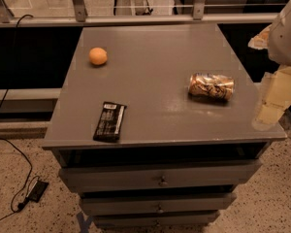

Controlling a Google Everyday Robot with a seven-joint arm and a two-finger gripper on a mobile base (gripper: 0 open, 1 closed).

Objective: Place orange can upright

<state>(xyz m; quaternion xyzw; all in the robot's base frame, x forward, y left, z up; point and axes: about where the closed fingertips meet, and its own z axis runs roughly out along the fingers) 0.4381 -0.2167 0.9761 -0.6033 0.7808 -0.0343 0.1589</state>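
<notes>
The orange can point(211, 86) lies on its side on the grey cabinet top point(155, 52), toward the right side, its long axis running left to right. It is shiny coppery-orange with white and dark markings. My gripper point(271, 101) hangs at the right edge of the view, at the cabinet's right front corner, to the right of the can and apart from it. It holds nothing that I can see. The white arm point(287, 33) rises above it.
A small round orange fruit point(98, 56) sits at the back left of the top. A black snack bar point(110, 121) lies near the front left edge. Drawers point(160, 178) are below. A cable and adapter point(36, 191) lie on the floor at left.
</notes>
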